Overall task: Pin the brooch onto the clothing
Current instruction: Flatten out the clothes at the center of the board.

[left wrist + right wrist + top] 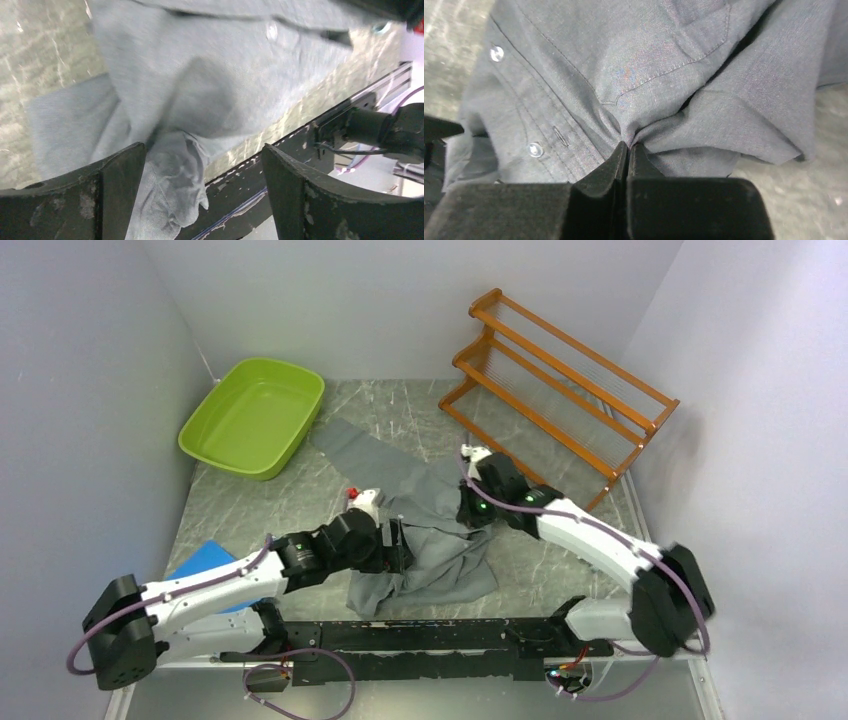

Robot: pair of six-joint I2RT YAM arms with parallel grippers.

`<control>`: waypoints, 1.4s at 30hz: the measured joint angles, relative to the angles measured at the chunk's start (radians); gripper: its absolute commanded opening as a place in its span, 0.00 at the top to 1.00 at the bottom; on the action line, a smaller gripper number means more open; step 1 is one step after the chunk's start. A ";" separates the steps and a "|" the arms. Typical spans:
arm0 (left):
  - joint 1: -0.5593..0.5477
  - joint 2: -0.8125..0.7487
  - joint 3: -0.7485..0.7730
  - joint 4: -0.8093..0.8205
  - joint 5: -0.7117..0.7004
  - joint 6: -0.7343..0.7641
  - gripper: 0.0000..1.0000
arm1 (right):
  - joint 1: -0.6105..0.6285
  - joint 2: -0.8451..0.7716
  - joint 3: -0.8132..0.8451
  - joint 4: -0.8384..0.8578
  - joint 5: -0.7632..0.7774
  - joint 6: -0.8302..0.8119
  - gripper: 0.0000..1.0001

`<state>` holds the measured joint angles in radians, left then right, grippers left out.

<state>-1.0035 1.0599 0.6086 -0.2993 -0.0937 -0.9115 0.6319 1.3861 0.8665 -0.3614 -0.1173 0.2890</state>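
The dark-grey button-up shirt [430, 530] lies crumpled on the marble table between my arms. My right gripper [628, 146] is shut on a pinched fold of the shirt [634, 65] just below its chest pocket, next to the button placket. My left gripper [202, 165] is open, its jaws wide apart, low over the shirt's near hem [170, 170] by the table's front edge. Nothing is held between its jaws. In the top view the left gripper [400, 545] sits at the shirt's left side and the right gripper [468, 512] at its upper right. The brooch is not visible.
A green plastic tub [254, 416] stands at the back left. An orange wooden rack [560, 380] stands at the back right. A blue flat object [205, 562] lies under the left arm. The black base rail [430, 640] runs along the near edge.
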 measured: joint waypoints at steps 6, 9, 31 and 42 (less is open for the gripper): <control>0.108 -0.106 -0.007 0.011 0.035 -0.003 0.06 | -0.043 -0.332 -0.197 -0.010 0.019 0.129 0.76; 0.213 -0.122 -0.034 0.048 0.109 -0.008 0.06 | -0.060 -0.397 -0.303 -0.013 0.001 0.202 0.51; 0.368 0.178 -0.150 0.450 0.538 -0.022 0.31 | -0.060 0.129 0.212 0.016 0.043 0.066 0.10; 0.349 0.269 -0.120 0.413 0.510 0.037 0.97 | -0.054 0.302 0.273 0.004 -0.024 0.038 1.00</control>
<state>-0.6544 1.3289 0.4889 0.1139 0.4160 -0.8745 0.5777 1.6882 1.1393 -0.3576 -0.1417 0.3271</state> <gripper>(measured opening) 0.040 0.029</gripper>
